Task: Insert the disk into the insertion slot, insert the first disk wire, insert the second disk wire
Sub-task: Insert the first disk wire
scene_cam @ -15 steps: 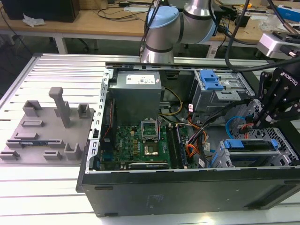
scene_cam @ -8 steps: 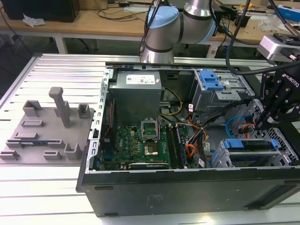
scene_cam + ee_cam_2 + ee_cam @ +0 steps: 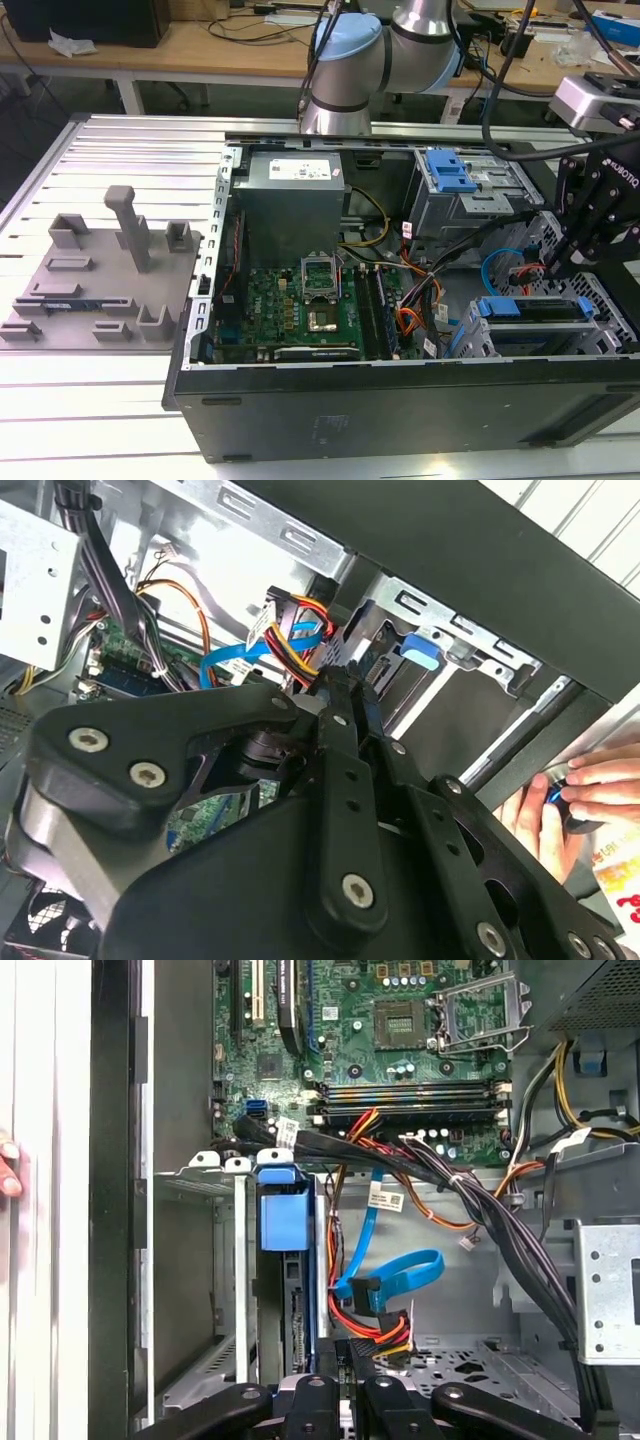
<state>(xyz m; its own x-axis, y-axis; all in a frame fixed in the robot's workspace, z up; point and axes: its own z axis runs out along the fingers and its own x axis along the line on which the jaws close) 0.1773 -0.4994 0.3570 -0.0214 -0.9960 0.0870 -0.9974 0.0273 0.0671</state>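
The disk (image 3: 285,1222), silver in its bright blue frame (image 3: 530,308), sits edge-on inside the insertion slot (image 3: 190,1260), the low grey perforated cage (image 3: 608,300) at the exterior view's right. My black gripper (image 3: 545,268) reaches down into the case just behind the disk. Its fingers stand close together in both wrist views (image 3: 345,685) (image 3: 348,1352), shut on the dark plug of the first disk wire (image 3: 385,1332), a red, yellow and black bundle (image 3: 295,620). The second disk wire (image 3: 405,1272), a light-blue loop (image 3: 235,660), hangs beside it, its dark plug a little off the disk.
A taller grey cage with a blue handle (image 3: 450,170) stands behind the slot. The motherboard (image 3: 300,310) and thick black cable bundles (image 3: 480,1210) lie close by. A person's hand (image 3: 570,790) rests outside the case wall. A grey fixture plate (image 3: 100,270) lies at the exterior view's left.
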